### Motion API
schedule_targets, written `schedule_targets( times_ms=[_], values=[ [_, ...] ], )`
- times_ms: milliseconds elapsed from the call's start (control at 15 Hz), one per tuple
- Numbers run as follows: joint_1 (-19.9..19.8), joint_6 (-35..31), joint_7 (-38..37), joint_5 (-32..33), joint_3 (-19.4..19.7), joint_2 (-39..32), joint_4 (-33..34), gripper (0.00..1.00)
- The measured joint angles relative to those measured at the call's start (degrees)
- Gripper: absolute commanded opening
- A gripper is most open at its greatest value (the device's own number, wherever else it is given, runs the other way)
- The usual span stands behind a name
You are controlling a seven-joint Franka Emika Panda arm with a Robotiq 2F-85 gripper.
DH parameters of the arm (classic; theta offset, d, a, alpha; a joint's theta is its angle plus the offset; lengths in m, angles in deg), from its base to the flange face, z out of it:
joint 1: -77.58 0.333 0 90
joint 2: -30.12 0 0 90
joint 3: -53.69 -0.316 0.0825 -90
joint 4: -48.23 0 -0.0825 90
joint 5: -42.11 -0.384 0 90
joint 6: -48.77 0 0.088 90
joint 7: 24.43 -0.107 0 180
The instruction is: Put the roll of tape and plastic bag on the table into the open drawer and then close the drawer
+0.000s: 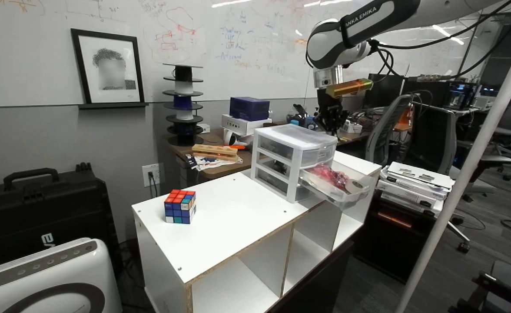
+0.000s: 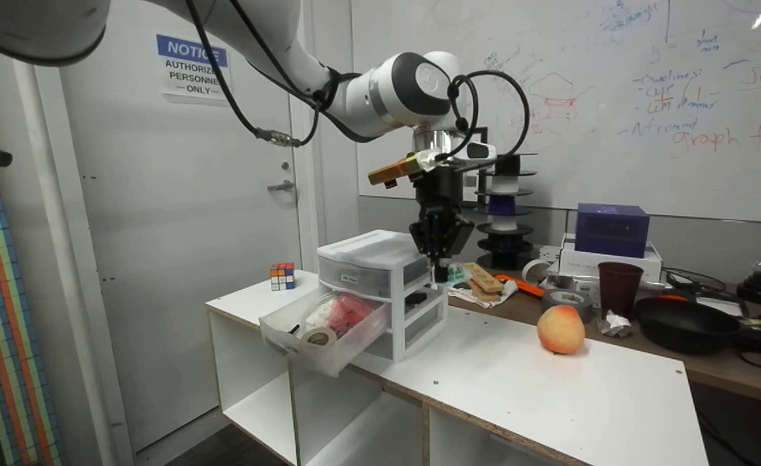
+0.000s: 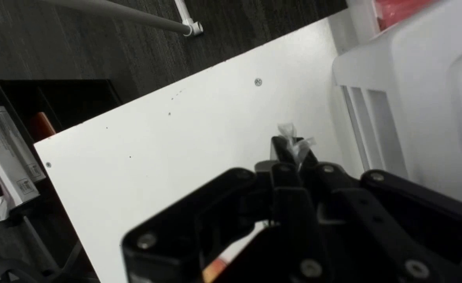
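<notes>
In an exterior view, the gripper point(image 2: 441, 270), jaws together, hangs right of the drawer point(image 2: 316, 358) holding tape point(image 2: 329, 335) and bag point(image 2: 349, 313).

Puzzle cube point(image 1: 180, 207), peach point(image 2: 561, 330), purple box point(image 1: 250, 108) atop a white box point(image 1: 241, 125), stacked spools point(image 1: 183, 103), framed picture point(image 1: 109, 67).

The white arm point(image 2: 354, 107) had dark panels point(image 2: 404, 74), white lettering point(image 1: 360, 17) ending in "EMIKA", black cables point(image 2: 213, 61), a silvery collar point(image 2: 432, 138) and a gold-coloured bar point(image 1: 349, 88); shiny screws point(image 3: 310, 268) dotted the black claw point(image 3: 296, 151).
</notes>
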Motion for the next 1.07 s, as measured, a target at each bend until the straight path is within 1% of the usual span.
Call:
schedule_targets(
  times_ms=[400,600,800,1067],
  values=[
    [2.7,-4.51,-4.57,6.83,-1.01,12.87,-15.12,0.07],
    [3.3,-5.86,-4.83,9.54,-2.66,19.78,-23.22,0.06],
    [3.45,-5.95,-4.19,11.14,-5.22,26.79,-31.78,0.07],
    [3.51,-5.92,0.5,11.27,-9.29,36.18,-44.24,0.07]
  ],
)
